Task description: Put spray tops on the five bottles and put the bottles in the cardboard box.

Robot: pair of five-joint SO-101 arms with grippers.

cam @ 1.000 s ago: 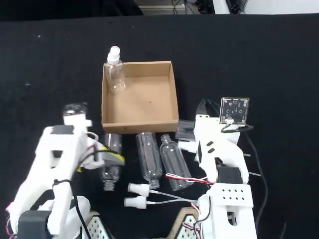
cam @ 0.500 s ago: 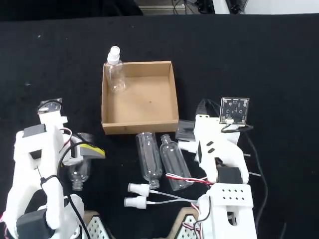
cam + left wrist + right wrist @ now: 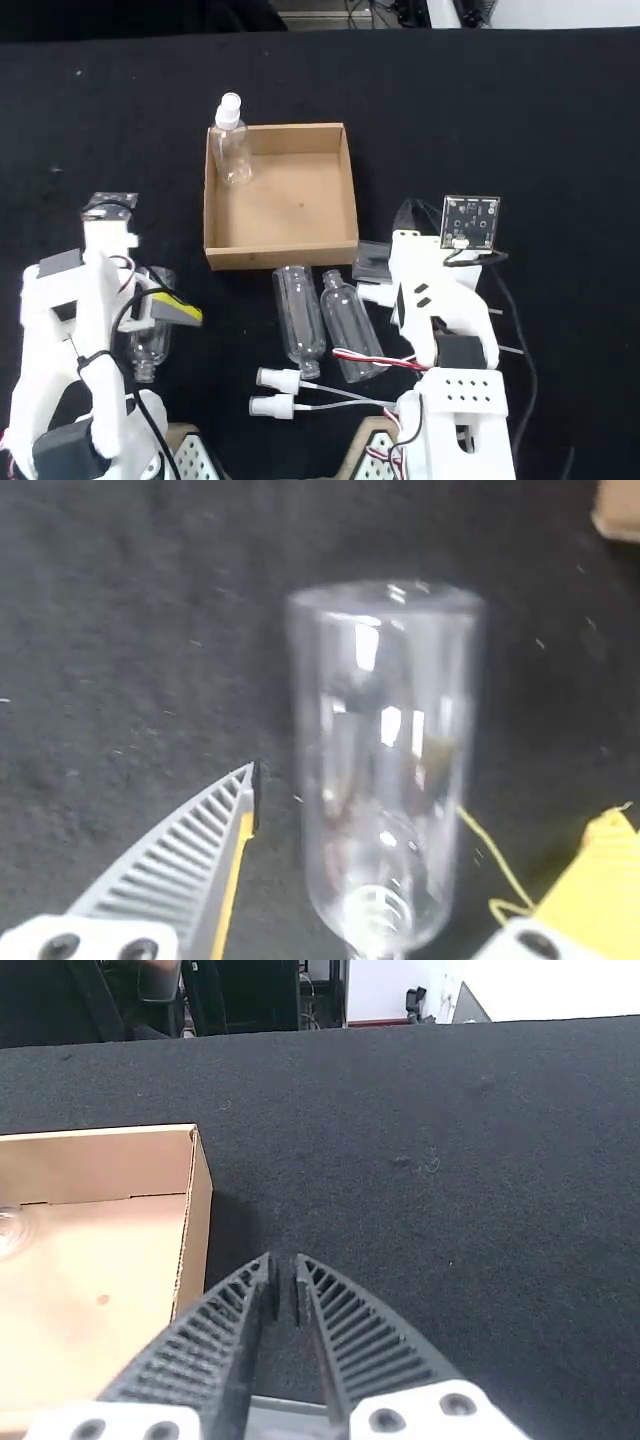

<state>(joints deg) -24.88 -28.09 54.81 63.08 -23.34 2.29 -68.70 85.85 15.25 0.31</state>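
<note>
Left tool (image 3: 158, 312): fingers spread, straddling the uncapped bottle (image 3: 385, 750); a gap shows beside one finger.
Bottle position: left part of the table (image 3: 520, 120), near-left of the cardboard box (image 3: 345, 190).
Bottle axis: runs far to near, neck toward the arm bases.
Right tool (image 3: 284, 1282): fingers almost touching, empty, right of the box.

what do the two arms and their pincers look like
The left arm and right arm are blocky white shells with black motors and thin wires. The left pincer has a pale ribbed finger edged yellow and a yellow one; the right pincer is dark and ribbed, below a square black board.
</note>
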